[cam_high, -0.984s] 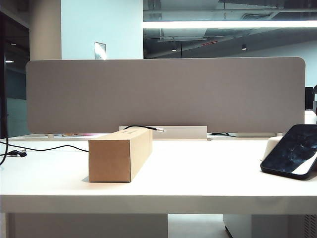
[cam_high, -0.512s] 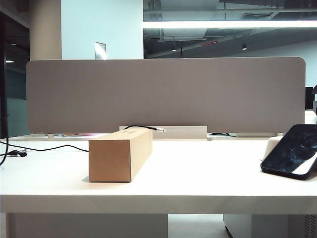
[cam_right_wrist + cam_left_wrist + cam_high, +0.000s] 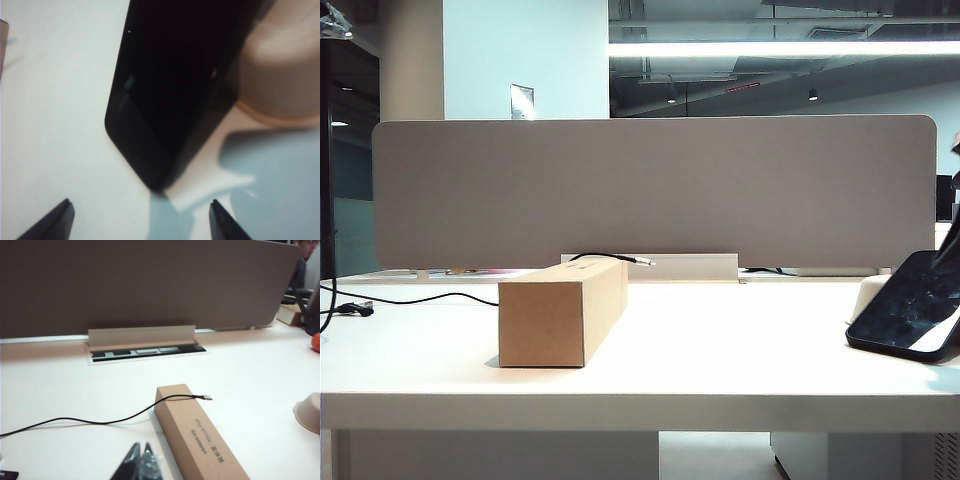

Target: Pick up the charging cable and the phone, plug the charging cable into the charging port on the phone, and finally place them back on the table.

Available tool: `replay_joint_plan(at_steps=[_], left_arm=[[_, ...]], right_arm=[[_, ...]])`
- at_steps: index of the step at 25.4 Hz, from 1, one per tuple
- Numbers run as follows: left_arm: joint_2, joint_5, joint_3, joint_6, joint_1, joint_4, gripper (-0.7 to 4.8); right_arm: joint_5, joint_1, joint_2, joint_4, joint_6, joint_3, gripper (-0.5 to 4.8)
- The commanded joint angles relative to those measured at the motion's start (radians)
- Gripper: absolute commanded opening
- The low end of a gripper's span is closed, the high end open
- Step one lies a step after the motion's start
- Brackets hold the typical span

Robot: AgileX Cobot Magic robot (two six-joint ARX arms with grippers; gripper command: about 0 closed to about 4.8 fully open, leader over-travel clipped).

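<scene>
Phone point(image 3: 910, 308) sits at the right edge of the exterior frame: flat black slab, rounded corners, glossy screen throwing ceiling reflections, tilted up with its back leaning on a pale beige rounded object point(image 3: 282, 65); lower edge on the table point(image 3: 720, 350). Charging cable point(image 3: 100, 419) is a thin black cord running from the left edge of the exterior frame across the smooth white tabletop and up over the far end of the cardboard box point(image 3: 563, 312), silvery plug sticking out past the box top into air. Box is a long matte brown rectangular carton, printed text on one side, left of frame centre. Grey fabric divider panel point(image 3: 655, 190) with rounded corners spans the back; a cable tray with a raised flap point(image 3: 141, 335) sits at its base. Left gripper point(image 3: 140, 462): dark fingertips pressed together, holding nothing, hovering above the table near the box and cable. Right gripper point(image 3: 142, 220): fingertips spread wide, nothing between them, just short of the phone's lower corner, not touching. Charging port isn't discernible.
</scene>
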Motion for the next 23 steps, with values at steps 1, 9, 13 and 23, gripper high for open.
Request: replay_joint_plan(at_steps=[1,9,13,23], left_arm=[[0.009,0.015,0.038,0.003,-0.001,-0.007,-0.06],[0.063,0.051,0.136,0.004,-0.002,-0.065,-0.06],[0.138,0.076,0.183,0.005,-0.01,-0.066,-0.06],[0.398,-0.002,0.31,0.117,-0.171,-0.065,-0.06]], right_arm=[[-0.01,-0.001,0.086,0.123,0.049,0.005,3.73],[-0.013,-0.001,0.249,0.288,0.077,0.005,3.72],[-0.013,-0.001,0.309,0.359,0.119,0.005,3.72],[-0.013,0.001,0.399,0.47,0.124,0.005,3.67]])
